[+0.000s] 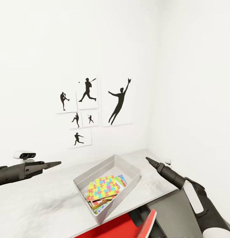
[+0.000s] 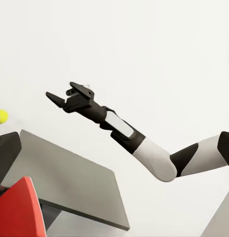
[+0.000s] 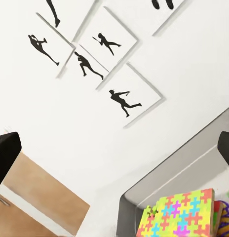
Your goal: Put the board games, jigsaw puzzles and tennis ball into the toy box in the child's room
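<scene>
Toy box: on the table, between both claws, jigsaw puzzle on top inside.
Tennis ball: off beside right gripper (nearer arm).
Right gripper: fingers spread wide.
Left claw's state: open.

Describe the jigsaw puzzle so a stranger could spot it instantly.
Find the pale table under the silhouette prints; a light grey toy box sits on it. The jigsaw puzzle lies topmost inside, a thin square of interlocking yellow, blue, green and pink pieces.
</scene>
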`<state>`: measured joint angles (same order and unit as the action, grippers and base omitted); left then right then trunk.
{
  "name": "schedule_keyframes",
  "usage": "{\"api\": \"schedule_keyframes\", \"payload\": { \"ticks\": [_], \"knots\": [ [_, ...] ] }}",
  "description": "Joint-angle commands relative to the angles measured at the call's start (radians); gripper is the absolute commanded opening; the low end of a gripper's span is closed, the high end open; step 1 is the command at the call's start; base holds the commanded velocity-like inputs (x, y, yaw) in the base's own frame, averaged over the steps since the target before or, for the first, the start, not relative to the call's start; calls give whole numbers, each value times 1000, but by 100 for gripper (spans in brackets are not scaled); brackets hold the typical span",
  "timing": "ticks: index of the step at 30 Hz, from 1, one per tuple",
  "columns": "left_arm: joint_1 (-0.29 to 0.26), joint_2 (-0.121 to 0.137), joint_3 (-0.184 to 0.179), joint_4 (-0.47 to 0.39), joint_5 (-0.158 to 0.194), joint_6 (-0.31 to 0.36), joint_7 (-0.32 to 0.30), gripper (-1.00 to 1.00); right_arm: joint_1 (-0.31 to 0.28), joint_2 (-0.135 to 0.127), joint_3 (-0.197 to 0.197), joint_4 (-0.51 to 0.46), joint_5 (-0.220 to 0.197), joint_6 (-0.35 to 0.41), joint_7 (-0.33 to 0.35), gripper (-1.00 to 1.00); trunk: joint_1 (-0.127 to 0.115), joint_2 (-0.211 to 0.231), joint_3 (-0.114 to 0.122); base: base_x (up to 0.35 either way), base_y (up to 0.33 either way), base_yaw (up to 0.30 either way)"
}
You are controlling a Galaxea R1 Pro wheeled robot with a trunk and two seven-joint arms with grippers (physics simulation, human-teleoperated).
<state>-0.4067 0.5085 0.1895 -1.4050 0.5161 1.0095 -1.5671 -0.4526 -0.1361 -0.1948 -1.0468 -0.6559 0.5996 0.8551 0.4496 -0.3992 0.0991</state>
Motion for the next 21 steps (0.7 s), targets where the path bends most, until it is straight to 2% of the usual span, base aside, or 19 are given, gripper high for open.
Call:
{"api": "schedule_keyframes", "payload": {
  "ticks": [1, 9, 21],
  "knots": [
    [0, 0, 0, 0, 0, 11, -4, 100, 0, 0, -7, 1, -5, 7, 1, 100, 0, -1, 0, 0, 53, -272],
    [0, 0, 0, 0, 0, 11, -4, 100, 1, 0, -52, 1, 2, 9, 1, 100, 0, -1, 0, 0, 13, -274],
    [0, 1, 4, 0, 0, 11, -4, 100, 5, 1, -58, 1, 2, 9, 0, 100, 0, -1, -3, 0, 37, -275]
  ]
}}
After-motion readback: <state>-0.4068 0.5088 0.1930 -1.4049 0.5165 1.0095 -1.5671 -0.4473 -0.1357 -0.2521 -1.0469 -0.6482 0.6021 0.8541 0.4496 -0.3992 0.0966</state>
